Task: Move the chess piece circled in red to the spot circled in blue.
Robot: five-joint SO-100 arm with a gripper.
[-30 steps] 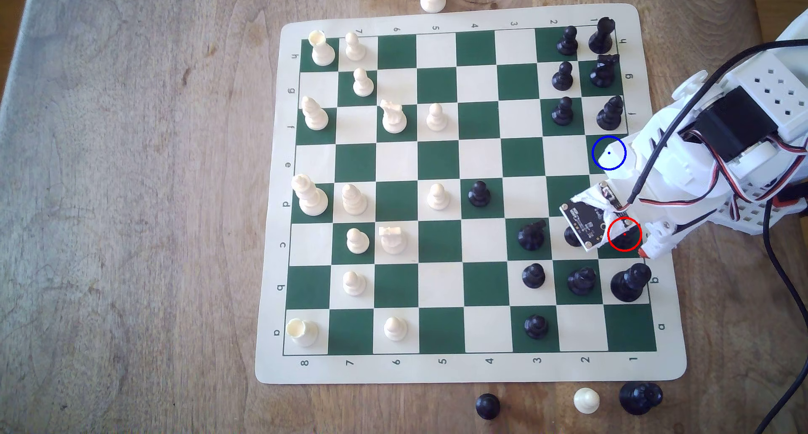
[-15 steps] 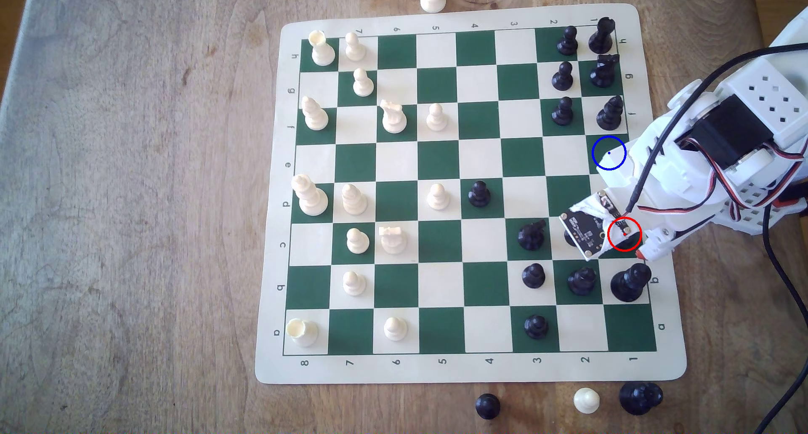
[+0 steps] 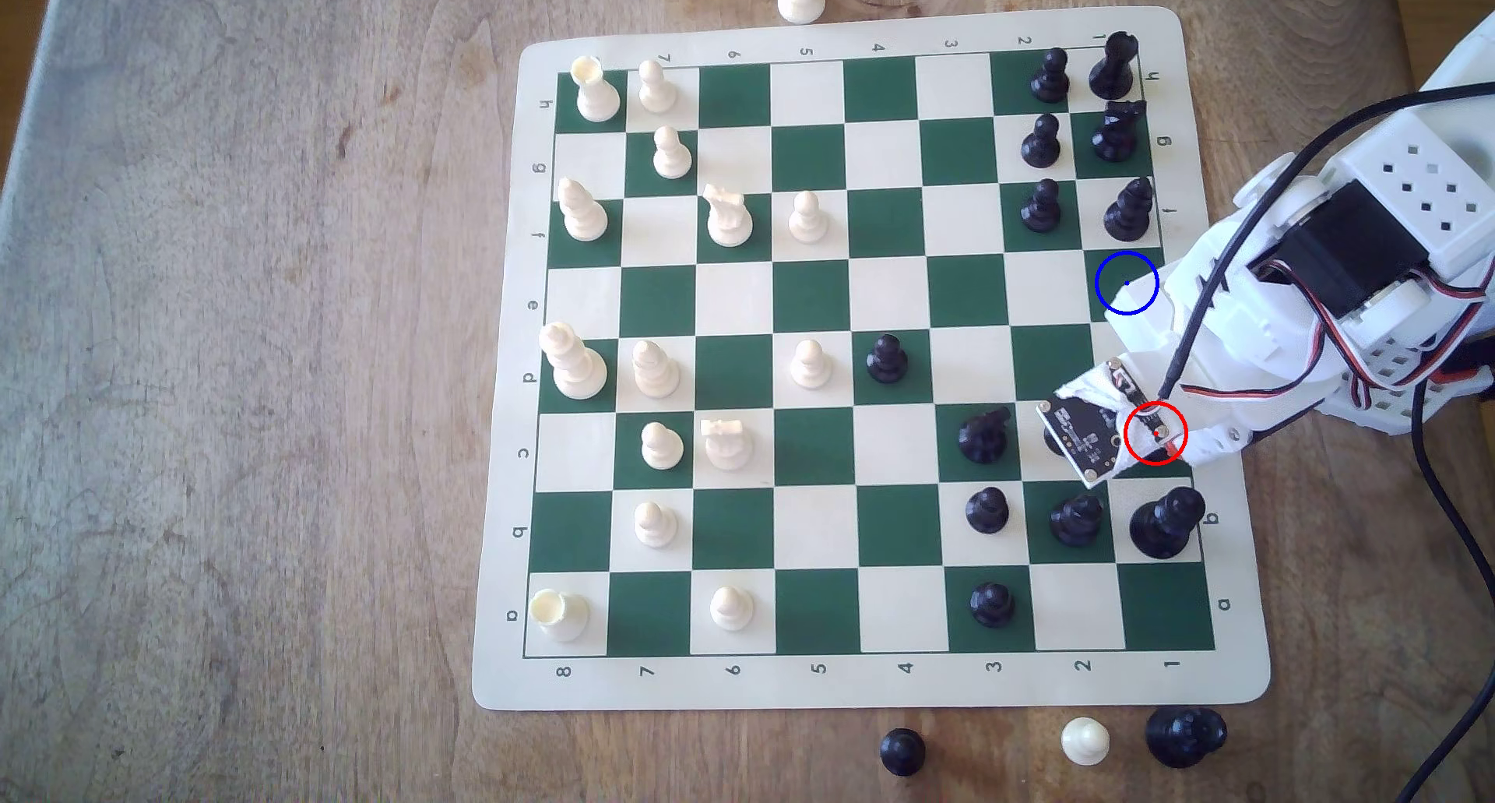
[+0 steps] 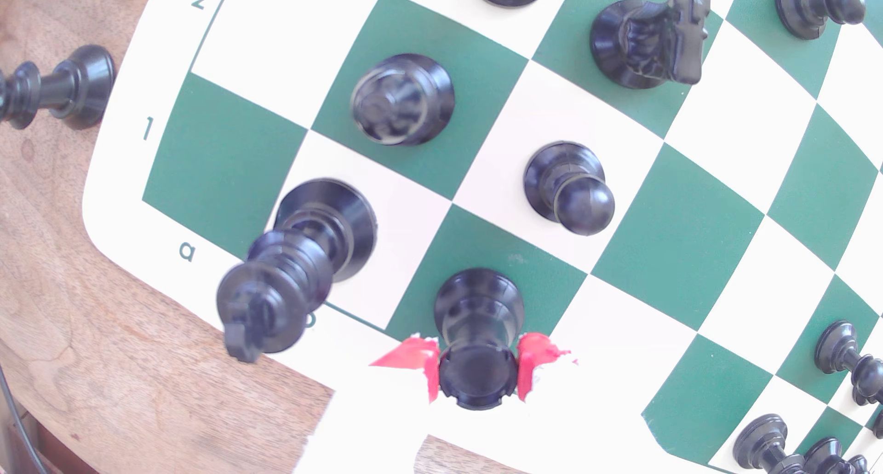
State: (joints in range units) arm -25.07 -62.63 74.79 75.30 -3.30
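Gloss-black plastic forms the chess piece (image 4: 478, 340), a rook-like shape with a round wide base, narrower stem and notched rim, seen low in the wrist view's centre on a dark green square. It is pinched at the top between the gripper's (image 4: 478, 371) red-taped fingertips (image 4: 535, 359). The blue-ringed spot (image 3: 1127, 283) is seen at the exterior view's right, on the flat vinyl chessboard (image 3: 817, 682).

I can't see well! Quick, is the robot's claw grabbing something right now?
Gripper: shut on the chess piece, red fingertips touching both sides.
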